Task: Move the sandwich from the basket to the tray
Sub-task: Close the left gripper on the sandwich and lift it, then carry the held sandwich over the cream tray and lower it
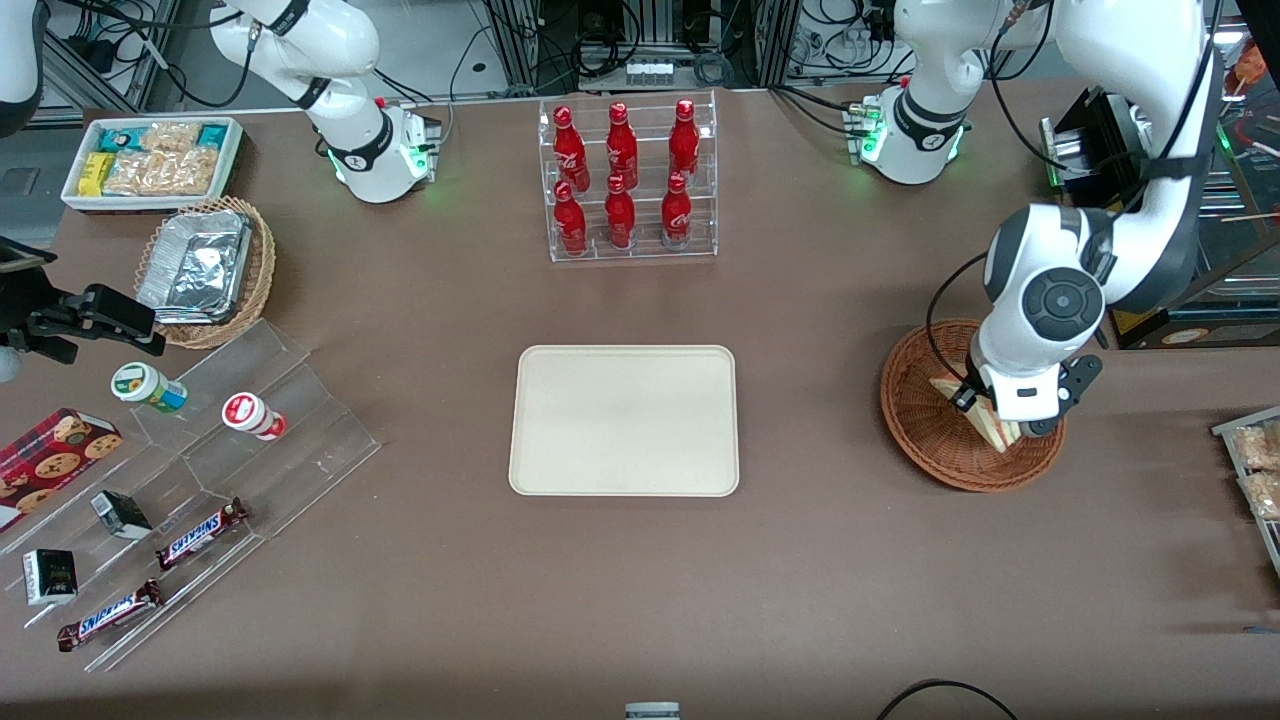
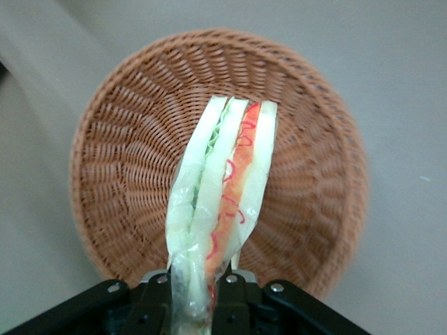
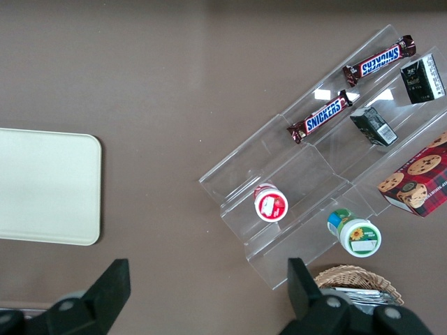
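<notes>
Front view, going left to right: toward the parked arm's end of the table stands a white bin of snack packets, and nearer the camera than it a tan wicker basket holding silver foil trays. Nearer still, a clear stepped acrylic stand carries two small cups, a cookie box, two small dark cartons and two Snickers bars. At mid-table a clear rack of six red bottles stands farther from the camera than the cream tray, which lies flat with nothing on it. Toward the working arm's end sits the reddish-brown basket, well apart from the tray, and the gripper hangs directly over it, its white wrist hiding much of the bowl. A pale edge of the sandwich shows under the wrist, inside the basket's outline. From the left wrist view, the gripper has its fingers drawn narrow and clamped on the near end of the sandwich, a clear-wrapped wedge standing on edge with green and pink-red filling between pale bread slices. It extends over the middle of the woven basket; whether it touches the weave underneath cannot be told.
</notes>
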